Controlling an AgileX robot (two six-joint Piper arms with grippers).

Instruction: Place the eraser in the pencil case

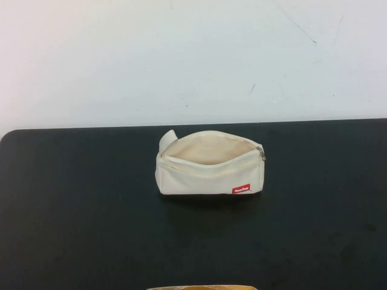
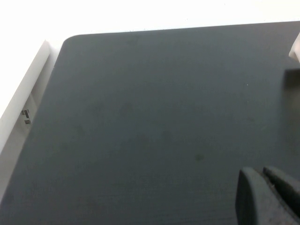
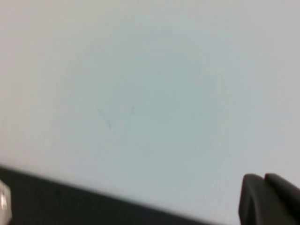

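Observation:
The pencil case (image 1: 208,163) is a cream-white fabric pouch with a small red label, lying on the black mat (image 1: 84,205) at the middle back. Its zip is open and the mouth gapes upward, showing a pale lining. The eraser is not in view anywhere. Neither arm shows in the high view. My left gripper (image 2: 260,172) hovers over bare mat with its fingers closed together and nothing between them; a white corner of the pencil case (image 2: 295,49) shows at that view's edge. My right gripper (image 3: 263,178) is closed and empty, facing the white wall (image 3: 150,93).
The black mat covers the table from the white wall (image 1: 193,54) to the near edge. A white table border (image 2: 23,103) runs along the mat's left side. A tan strip (image 1: 202,287) shows at the very bottom of the high view.

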